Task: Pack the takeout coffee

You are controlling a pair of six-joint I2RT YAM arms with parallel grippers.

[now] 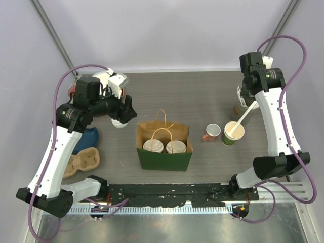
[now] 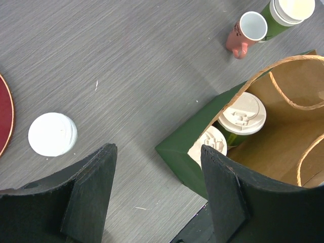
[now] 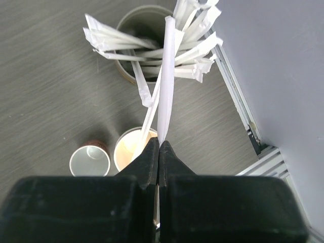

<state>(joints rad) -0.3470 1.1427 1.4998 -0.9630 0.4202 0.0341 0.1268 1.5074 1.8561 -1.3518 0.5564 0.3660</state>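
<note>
Two green cups with white lids [image 1: 153, 146] [image 1: 175, 147] stand upright side by side inside the green paper bag [image 1: 164, 159]. In the left wrist view both lids [image 2: 243, 114] [image 2: 210, 144] show in the bag [image 2: 187, 152]. My left gripper [image 1: 129, 112] [image 2: 158, 149] is open and empty, above the table just left of the bag. My right gripper [image 1: 251, 105] [image 3: 160, 142] is shut on a white wrapped straw [image 3: 167, 76] above a cup full of wrapped straws [image 3: 147, 20].
A lidless green cup [image 1: 233, 133] [image 3: 130, 147] with a wrapped straw leaning in it and a small pink mug [image 1: 211, 132] [image 3: 89, 161] stand right of the bag. A loose white lid [image 1: 119, 123] [image 2: 52, 134] lies left of it. A cardboard cup carrier [image 1: 83, 162] lies front left.
</note>
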